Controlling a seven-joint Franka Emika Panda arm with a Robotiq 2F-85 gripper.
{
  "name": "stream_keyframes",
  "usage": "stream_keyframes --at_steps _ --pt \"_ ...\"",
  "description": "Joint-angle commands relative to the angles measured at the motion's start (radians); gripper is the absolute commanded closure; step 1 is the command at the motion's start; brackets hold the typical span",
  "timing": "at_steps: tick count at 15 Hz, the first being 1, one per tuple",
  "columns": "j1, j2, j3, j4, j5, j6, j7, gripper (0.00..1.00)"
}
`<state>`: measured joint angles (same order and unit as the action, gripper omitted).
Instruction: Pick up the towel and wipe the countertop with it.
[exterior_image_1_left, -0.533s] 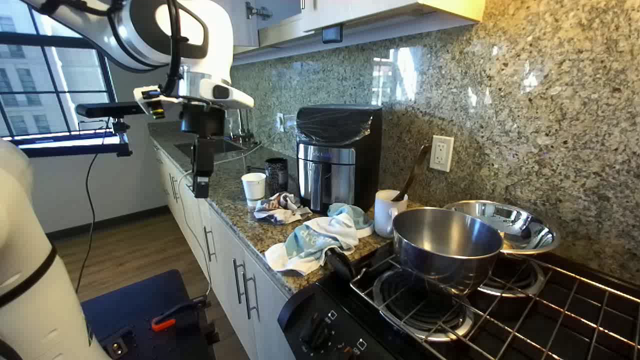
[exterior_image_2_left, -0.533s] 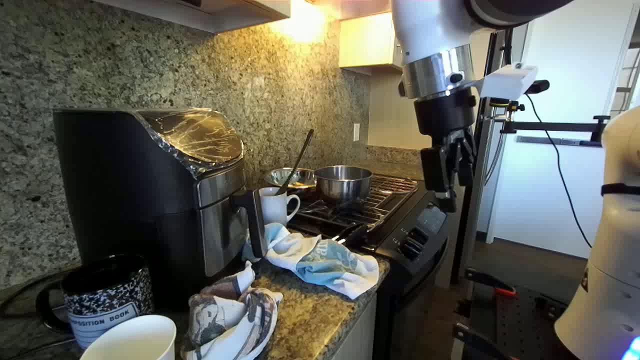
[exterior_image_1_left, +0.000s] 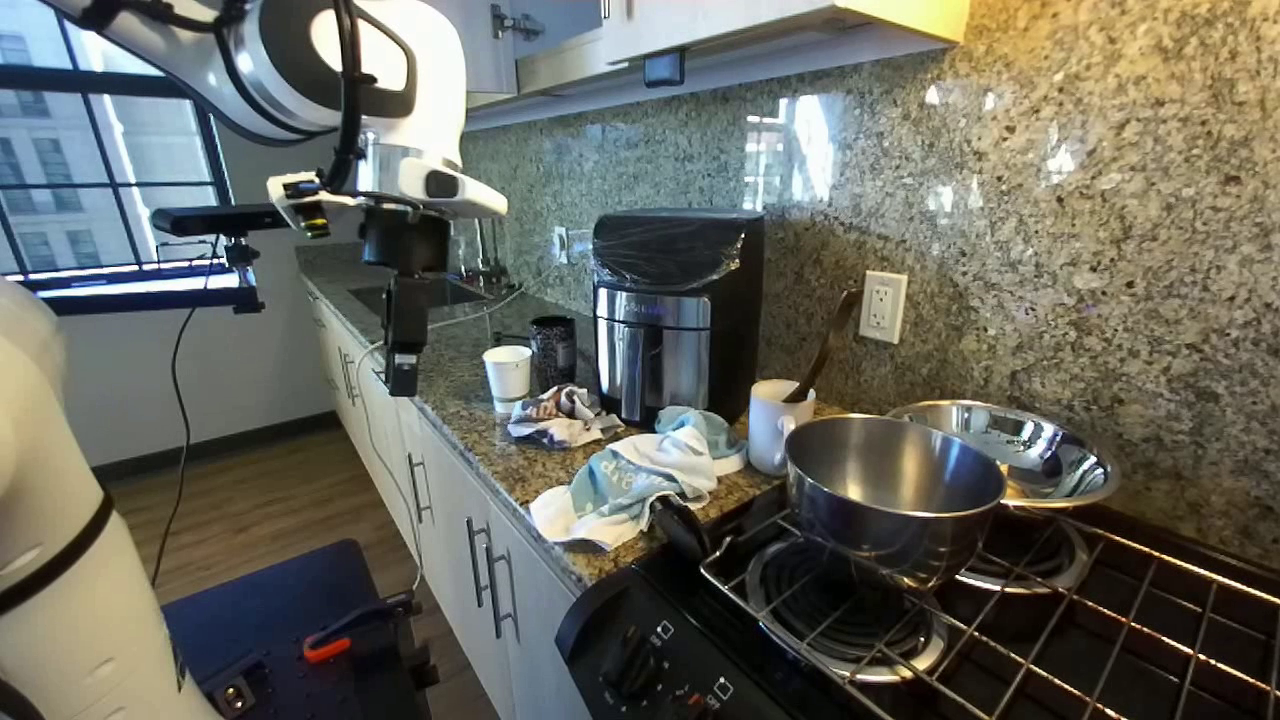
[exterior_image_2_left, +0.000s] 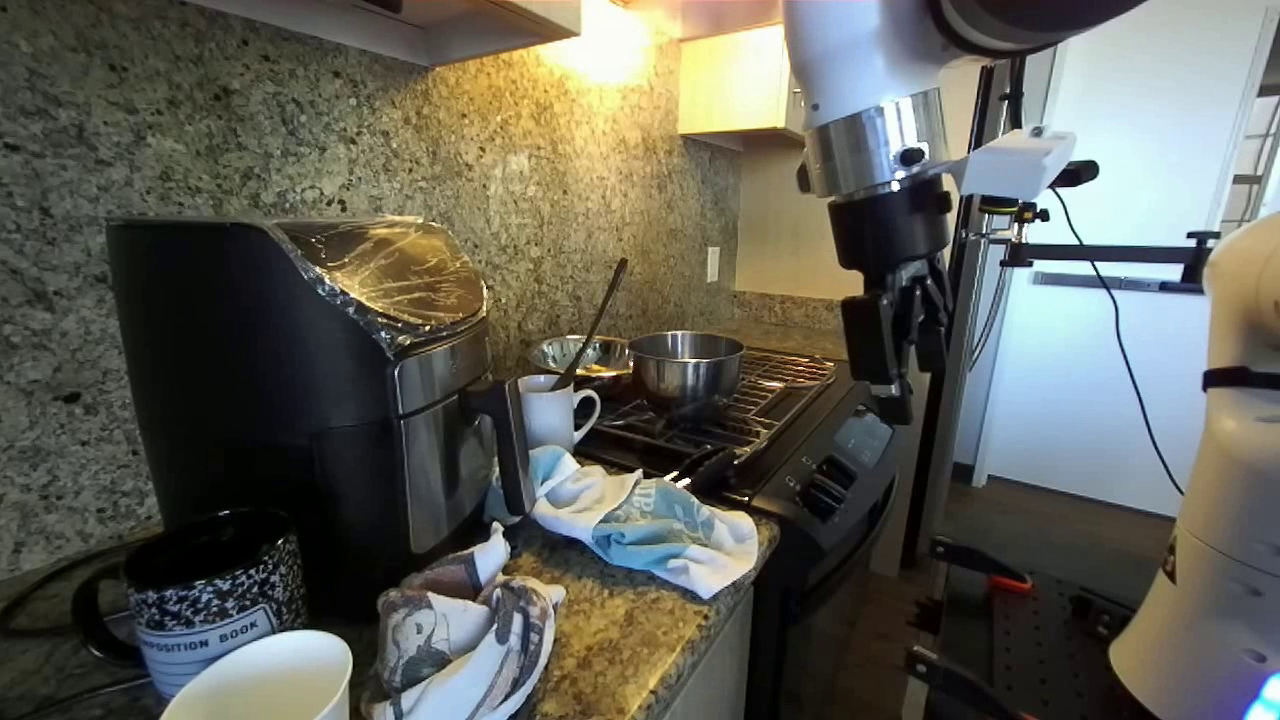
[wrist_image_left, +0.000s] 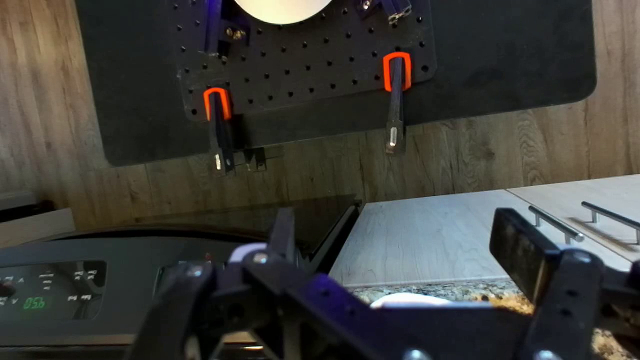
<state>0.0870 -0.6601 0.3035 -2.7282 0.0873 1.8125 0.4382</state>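
A white and light-blue towel with lettering (exterior_image_1_left: 640, 480) lies crumpled on the granite countertop (exterior_image_1_left: 530, 468), at the corner beside the stove. The towel (exterior_image_2_left: 650, 525) and bare countertop (exterior_image_2_left: 625, 640) also show in an exterior view. A second cloth, brown and white patterned (exterior_image_1_left: 562, 415), lies near it; it is also in an exterior view (exterior_image_2_left: 470, 630). My gripper (exterior_image_1_left: 403, 372) hangs above and in front of the counter edge, apart from both cloths. In the wrist view its fingers (wrist_image_left: 400, 245) are wide apart with nothing between them. A white edge, likely the towel (wrist_image_left: 410, 299), shows behind them.
A black air fryer (exterior_image_1_left: 680, 315) stands behind the cloths. A paper cup (exterior_image_1_left: 507, 375), a speckled mug (exterior_image_2_left: 215, 600) and a white mug with a utensil (exterior_image_1_left: 775, 425) are close by. Metal bowls (exterior_image_1_left: 895, 500) sit on the stove rack. Cabinet handles (exterior_image_1_left: 490, 575) face the front.
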Motion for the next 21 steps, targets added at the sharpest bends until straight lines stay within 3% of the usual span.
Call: stream_keyframes --at_steps 1,4,10,16,21 --pt "0.006 0.026 -0.010 0.002 -0.004 0.019 0.008 0.00" --pt "-0.005 0.136 -0.008 0.012 -0.006 0.135 0.003 0.00" --pt "-0.030 0.492 -0.021 0.088 -0.089 0.553 -0.004 0.00" --pt "0.002 0.797 -0.097 0.240 -0.253 0.763 0.074 0.00" --pt "0.073 0.920 -0.200 0.298 -0.247 0.874 0.085 0.00"
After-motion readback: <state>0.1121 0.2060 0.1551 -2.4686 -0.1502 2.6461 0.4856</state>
